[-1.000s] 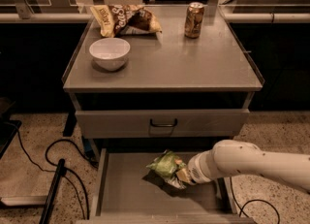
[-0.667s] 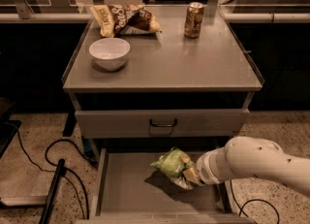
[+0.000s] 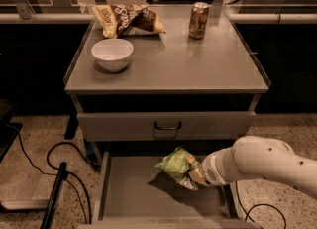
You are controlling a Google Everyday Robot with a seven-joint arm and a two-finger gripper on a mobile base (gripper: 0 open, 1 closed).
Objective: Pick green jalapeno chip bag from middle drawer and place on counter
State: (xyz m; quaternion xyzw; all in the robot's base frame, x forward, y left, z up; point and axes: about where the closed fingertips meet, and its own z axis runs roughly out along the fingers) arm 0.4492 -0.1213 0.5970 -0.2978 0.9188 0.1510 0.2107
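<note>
**Student:** What does the panel show at the gripper point(image 3: 194, 176)?

**Instructor:** The gripper sits at the end of the white arm point(image 3: 262, 161), which enters from the right. It is closed on the right edge of the green jalapeno chip bag point(image 3: 174, 163). The bag projects to the gripper's left, tilted. A dark shadow spreads on the floor of the open drawer point(image 3: 133, 193) below both.

**Student:** What differs from the frame one second earlier?

**Instructor:** The bag now lies slightly higher and farther right, moving with the gripper. Its shadow is more clearly separated from it. This suggests the bag is off the drawer floor, so the grasp appears complete and the lift has begun.

**Student:** What remains?

**Instructor:** The bag is still inside the open drawer. The closed drawer front point(image 3: 124, 126) stands above the gripper, and the counter point(image 3: 178, 64) lies above and beyond that. On the counter, the white bowl point(image 3: 112, 53), the brown-and-yellow chip bag point(image 3: 130, 19) and the can point(image 3: 198, 20) have not moved. The gripper probably needs to keep rising to clear the open drawer.
</note>
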